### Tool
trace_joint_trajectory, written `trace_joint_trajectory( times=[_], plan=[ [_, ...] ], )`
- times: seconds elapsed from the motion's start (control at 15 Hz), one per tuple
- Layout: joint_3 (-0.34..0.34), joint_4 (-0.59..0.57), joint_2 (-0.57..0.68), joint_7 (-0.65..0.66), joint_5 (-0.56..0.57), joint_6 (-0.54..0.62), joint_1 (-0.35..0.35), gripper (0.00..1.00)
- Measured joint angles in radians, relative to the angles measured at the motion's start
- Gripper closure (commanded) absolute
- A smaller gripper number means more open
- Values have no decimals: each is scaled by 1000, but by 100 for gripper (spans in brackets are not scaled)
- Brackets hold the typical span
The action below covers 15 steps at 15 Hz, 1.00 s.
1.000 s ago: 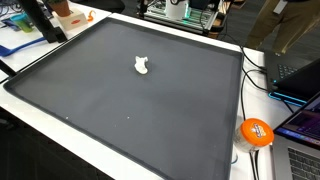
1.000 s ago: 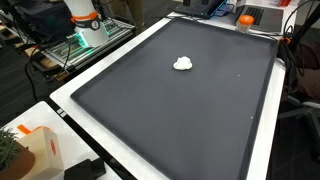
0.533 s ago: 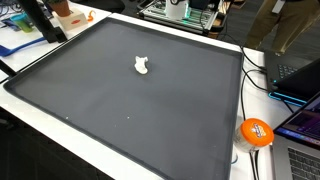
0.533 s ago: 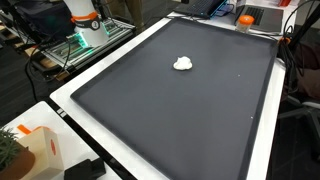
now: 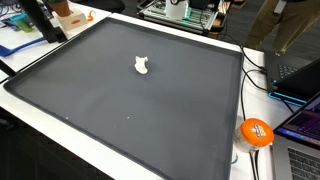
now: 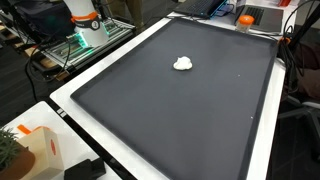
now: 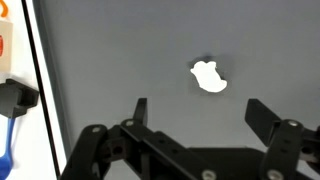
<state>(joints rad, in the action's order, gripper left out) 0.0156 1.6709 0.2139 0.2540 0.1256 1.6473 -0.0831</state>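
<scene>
Wrist view gives me the hand [image 7: 197, 104] from behind. Its two dark fingers [image 7: 140, 108] are spread wide, released, with nothing caught between them and only bare mat showing in the gap. Just beyond the fingertips, and roughly in line with the space between them, lies a small white lump [image 7: 209, 77] of uneven outline. It is apart from both fingers and touches neither. It rests on a dark grey mat [image 7: 110, 50] that fills most of this view. Along the picture's left edge runs a strip of white worktop [image 7: 28, 150], where I can make out a black block [image 7: 15, 96] and part of a blue object [image 7: 8, 150], too cropped to name. In both exterior views the same white lump [image 5: 141, 66] [image 6: 183, 63] sits alone on the mat [image 5: 150, 115] [image 6: 180, 115], well inside its raised border and nearer the far end than the near one. The mat covers nearly all of the white worktop [image 5: 70, 140]. In an exterior view a clear jar with an orange lid sits off the mat by its corner, near cables and an open laptop [image 5: 300, 78]. In an exterior view a pale box with an orange mark [image 6: 38, 150] stands on the worktop at the near corner, well apart from the lump.
</scene>
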Motion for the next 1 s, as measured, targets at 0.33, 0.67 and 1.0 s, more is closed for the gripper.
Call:
trace_joint_trajectory(
  times=[0.33,0.67,1.0],
  plan=[
    [0,-235,180,-26,-116,-157,11,0],
    [-3,-446,373,-21,-228,-341,43,0],
    [-6,-468,391,-23,-232,-346,41,0]
  ],
)
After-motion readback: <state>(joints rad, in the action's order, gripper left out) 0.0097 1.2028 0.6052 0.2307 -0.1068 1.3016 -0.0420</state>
